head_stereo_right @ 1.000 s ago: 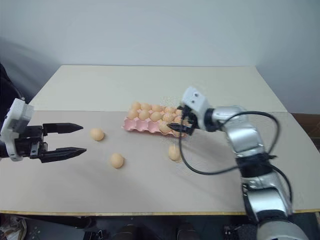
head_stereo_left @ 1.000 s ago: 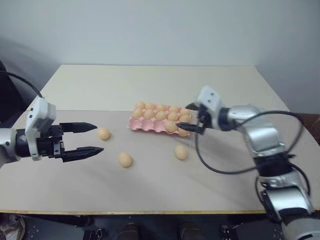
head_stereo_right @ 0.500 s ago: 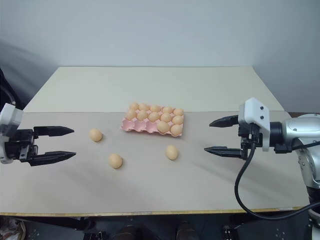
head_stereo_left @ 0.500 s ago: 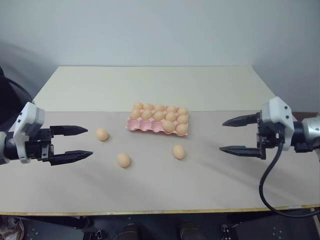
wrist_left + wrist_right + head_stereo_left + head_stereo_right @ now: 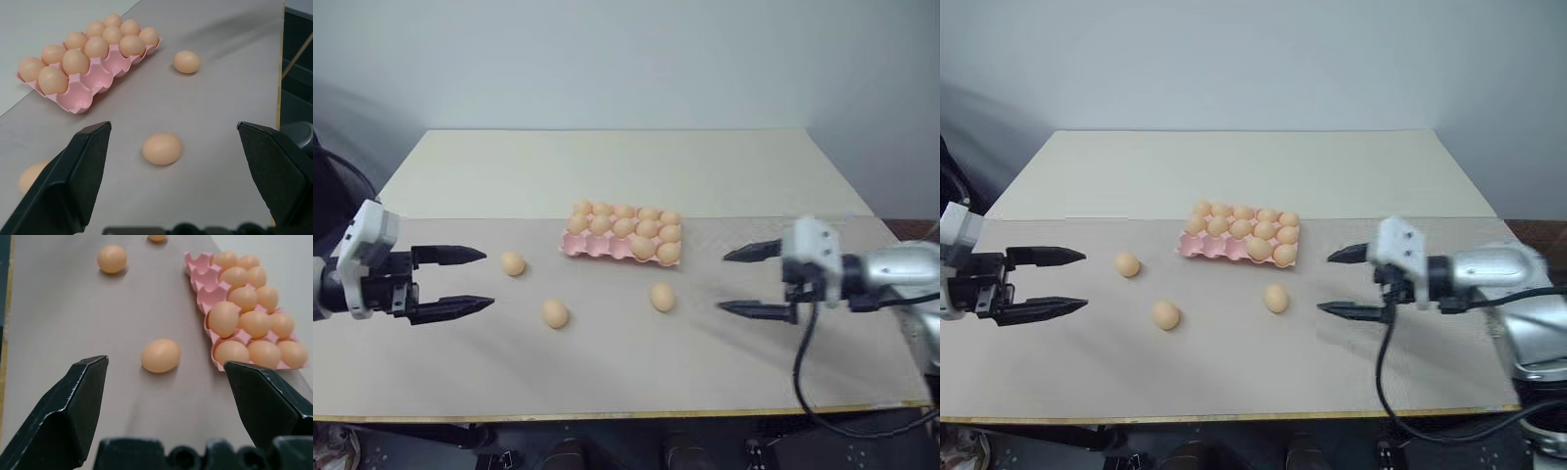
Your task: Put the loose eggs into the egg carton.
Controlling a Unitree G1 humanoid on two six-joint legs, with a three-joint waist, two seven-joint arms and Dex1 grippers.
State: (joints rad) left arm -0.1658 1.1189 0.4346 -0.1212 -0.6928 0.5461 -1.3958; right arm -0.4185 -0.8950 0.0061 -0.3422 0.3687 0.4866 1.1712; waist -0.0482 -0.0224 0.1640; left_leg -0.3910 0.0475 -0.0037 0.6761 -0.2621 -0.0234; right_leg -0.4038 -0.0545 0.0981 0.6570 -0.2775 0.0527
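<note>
While both hands hover empty with fingers spread wide, the egg carton [image 5: 622,235] sits mid-worktop [image 5: 607,166], most cups filled. Three loose eggs lie on the worktop near the carton: one [image 5: 663,297] just in front of its right end, one [image 5: 513,263] off its left end, one [image 5: 555,313] further front-left. Left hand [image 5: 460,283] is well left of the carton, right hand [image 5: 749,282] to its front-right.

Grey-beige table [image 5: 607,372], paler far half; plain pale wall [image 5: 626,59] behind.
</note>
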